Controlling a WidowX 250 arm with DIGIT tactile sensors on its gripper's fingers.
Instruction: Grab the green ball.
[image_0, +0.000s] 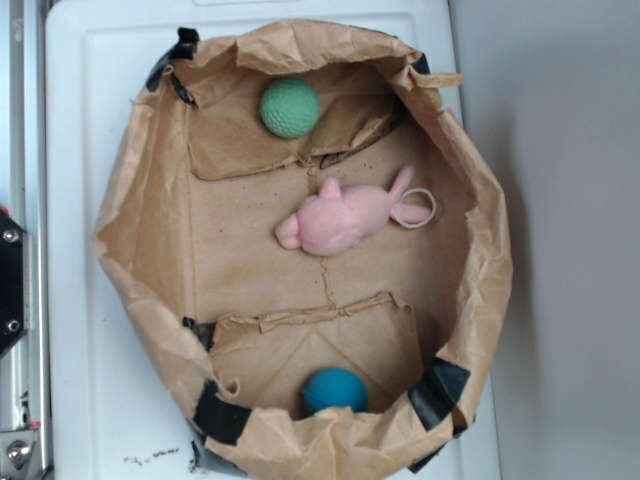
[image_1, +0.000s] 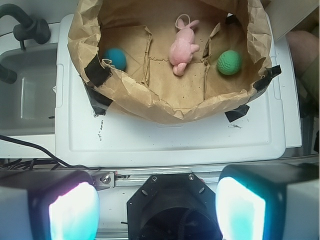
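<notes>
The tool (image_1: 157, 202) hangs well back from the paper bag (image_1: 165, 107), with its two pads spread wide apart and nothing between them. The green ball (image_1: 229, 62) sits inside the bag, far ahead of the tool and off to its right, past the pink toy (image_1: 183, 47). The blue ball (image_1: 115, 58) is ahead to the left. To do this well, the tool should probably go over the bag wall first, then drop straight down. The ball is round, so it has no long side and points no way.
</notes>
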